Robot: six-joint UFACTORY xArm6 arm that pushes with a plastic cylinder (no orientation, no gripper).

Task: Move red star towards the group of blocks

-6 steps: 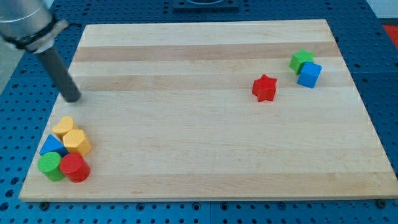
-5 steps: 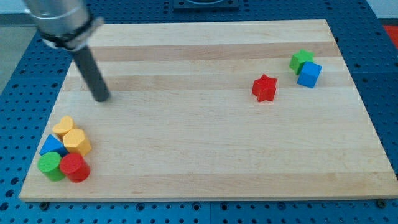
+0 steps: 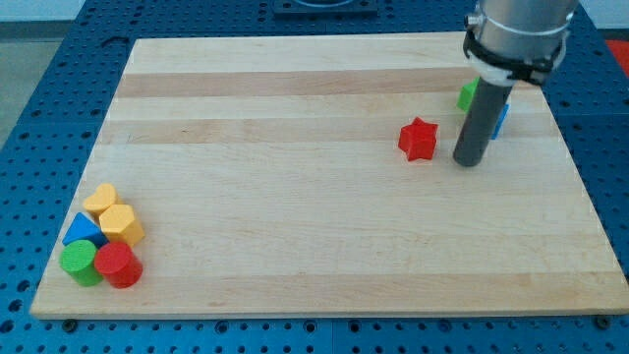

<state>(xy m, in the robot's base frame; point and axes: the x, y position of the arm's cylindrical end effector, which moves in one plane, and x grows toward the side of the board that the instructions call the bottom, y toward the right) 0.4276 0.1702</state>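
Observation:
The red star (image 3: 418,139) lies on the wooden board at the view's right of centre. My tip (image 3: 468,161) stands on the board just to the star's right, a small gap apart. The group of blocks sits at the board's bottom-left corner: a yellow block (image 3: 99,201), a second yellow block (image 3: 123,224), a blue triangle (image 3: 83,231), a green cylinder (image 3: 80,262) and a red cylinder (image 3: 117,265), all packed together.
A green block (image 3: 468,94) and a blue cube (image 3: 502,116) sit at the upper right, mostly hidden behind my rod. The board (image 3: 295,197) lies on a blue perforated table.
My tip has swept from the board's upper left across to the right, now beside the red star. No block has moved.

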